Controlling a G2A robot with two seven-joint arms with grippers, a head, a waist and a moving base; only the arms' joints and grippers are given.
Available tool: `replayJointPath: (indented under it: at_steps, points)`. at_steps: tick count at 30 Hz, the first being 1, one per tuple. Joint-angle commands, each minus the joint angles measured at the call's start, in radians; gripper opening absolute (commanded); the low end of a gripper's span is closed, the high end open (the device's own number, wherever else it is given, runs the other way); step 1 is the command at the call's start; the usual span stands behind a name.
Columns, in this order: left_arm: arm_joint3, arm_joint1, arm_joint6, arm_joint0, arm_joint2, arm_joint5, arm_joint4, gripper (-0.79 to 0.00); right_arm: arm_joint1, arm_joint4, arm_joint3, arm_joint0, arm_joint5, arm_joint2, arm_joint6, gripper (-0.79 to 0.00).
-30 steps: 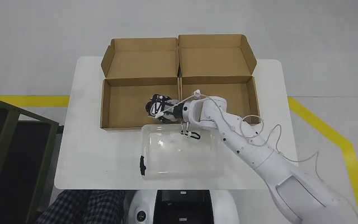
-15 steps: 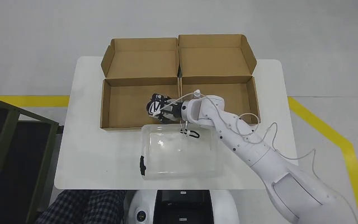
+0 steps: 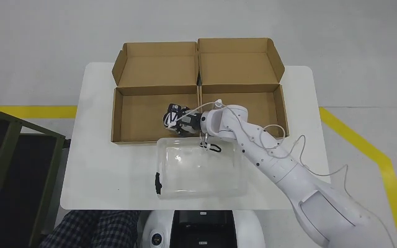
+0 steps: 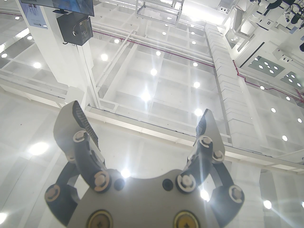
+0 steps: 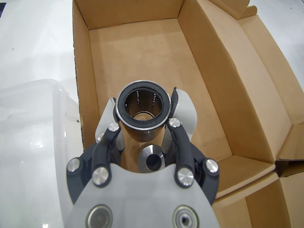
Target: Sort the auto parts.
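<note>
Cardboard box (image 5: 133, 48) lies under the jaws of the right gripper (image 5: 144, 100), which clamp one bearing (image 5: 144, 119); one metal part (image 5: 152, 159) sits just behind them; second box (image 3: 267, 105) alongside; left gripper (image 4: 142, 122) gapes wide

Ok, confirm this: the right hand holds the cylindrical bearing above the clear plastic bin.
Not the bin. The right hand holds the cylindrical bearing above the open cardboard box, beside the clear plastic bin; the right wrist view shows it.

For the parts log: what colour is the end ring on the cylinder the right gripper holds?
Black end ring; right wrist view shows it best.
</note>
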Motion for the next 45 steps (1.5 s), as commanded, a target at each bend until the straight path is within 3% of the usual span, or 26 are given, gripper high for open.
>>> replayJointPath:
  at_steps: [1, 32, 45]
  points:
    - [0.000, 0.000, 0.000, 0.000, 0.000, 0.000, 0.000, 0.000, -0.002, 0.000, 0.001, 0.001, -0.002, 0.002, 0.003, -0.576]
    - [0.000, 0.000, 0.000, 0.000, 0.000, 0.000, 0.000, 0.000, -0.013, -0.029, -0.014, -0.019, -0.031, 0.053, 0.037, -0.363]
    - [0.000, 0.000, 0.000, 0.000, 0.000, 0.000, 0.000, 0.000, 0.025, -0.042, -0.225, -0.072, -0.044, 0.176, 0.062, -0.305]
